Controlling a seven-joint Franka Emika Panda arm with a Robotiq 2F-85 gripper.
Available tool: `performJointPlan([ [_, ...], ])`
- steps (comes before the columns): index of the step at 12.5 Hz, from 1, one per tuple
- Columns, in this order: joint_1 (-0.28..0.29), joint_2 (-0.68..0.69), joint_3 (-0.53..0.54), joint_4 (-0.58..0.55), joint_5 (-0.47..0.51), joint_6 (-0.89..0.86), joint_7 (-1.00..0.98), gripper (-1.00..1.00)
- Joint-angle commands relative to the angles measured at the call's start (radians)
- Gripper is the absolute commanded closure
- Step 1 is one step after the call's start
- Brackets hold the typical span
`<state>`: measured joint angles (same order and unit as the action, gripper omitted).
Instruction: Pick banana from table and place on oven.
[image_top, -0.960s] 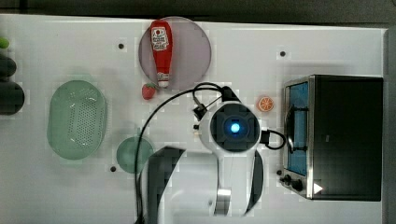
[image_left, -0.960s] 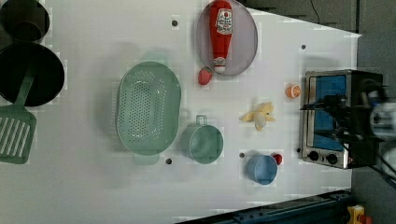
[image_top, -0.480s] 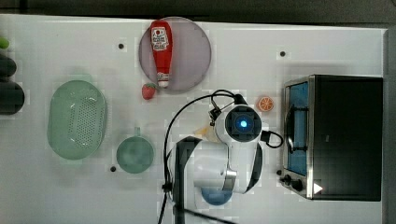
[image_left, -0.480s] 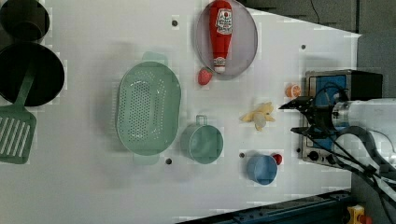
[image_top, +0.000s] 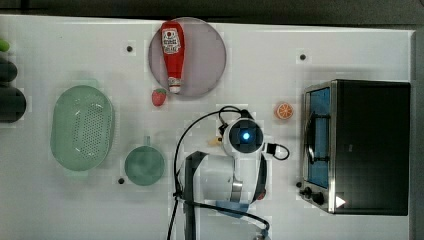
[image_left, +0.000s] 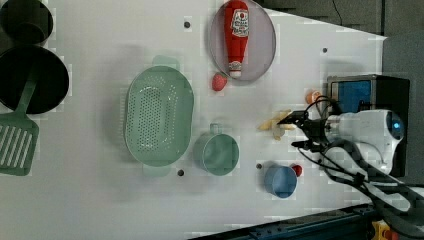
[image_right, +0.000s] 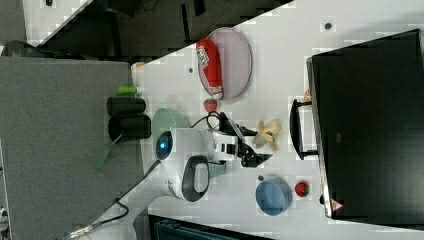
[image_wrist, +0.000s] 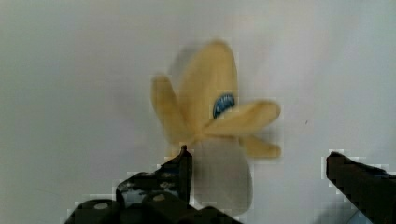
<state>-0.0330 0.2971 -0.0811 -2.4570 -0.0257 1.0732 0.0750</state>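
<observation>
The banana (image_wrist: 217, 123) lies on the white surface (image_top: 60, 210), its pale yellow peel pieces splayed around a whitish middle and a small blue sticker showing on one piece. We see it between the green cup (image_left: 216, 152) and the oven (image_left: 367, 102) in the left view, a little nearer the cup, and apart from both.

Our claw (image_left: 301, 131) hangs just over it with its two dark fingers (image_wrist: 161, 179) spread wide and nothing between them; in the wrist view one finger tip sits close against the banana's pale middle and the other stands well off to the side. Whether that near finger touches the fruit we cannot tell. In the top view the arm's white wrist covers most of the banana, with only a yellow tip (image_top: 215, 142) poking out on the top view's left.

The oven (image_top: 372, 145) stands at the top view's right edge, its black top bare, its blue glass door and metal handle facing the arm. An orange slice (image_top: 283, 111) rests near the oven's front corner. A blue cup (image_left: 280, 181) with a small red fruit (image_left: 297, 170) beside it sits near the surface's front edge in the left view. Farther out we see a strawberry (image_top: 158, 96), a ketchup bottle (image_top: 171, 52) lying on a round plate (image_top: 210, 55), and a green colander (image_top: 82, 127).
</observation>
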Motion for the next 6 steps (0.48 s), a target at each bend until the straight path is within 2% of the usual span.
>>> performJointPlan([
  [1, 0.006, 0.009, -0.010, -0.011, 0.016, 0.076, 0.007, -0.92],
  [6, 0.006, 0.046, -0.013, -0.010, 0.016, 0.132, 0.007, 0.27],
])
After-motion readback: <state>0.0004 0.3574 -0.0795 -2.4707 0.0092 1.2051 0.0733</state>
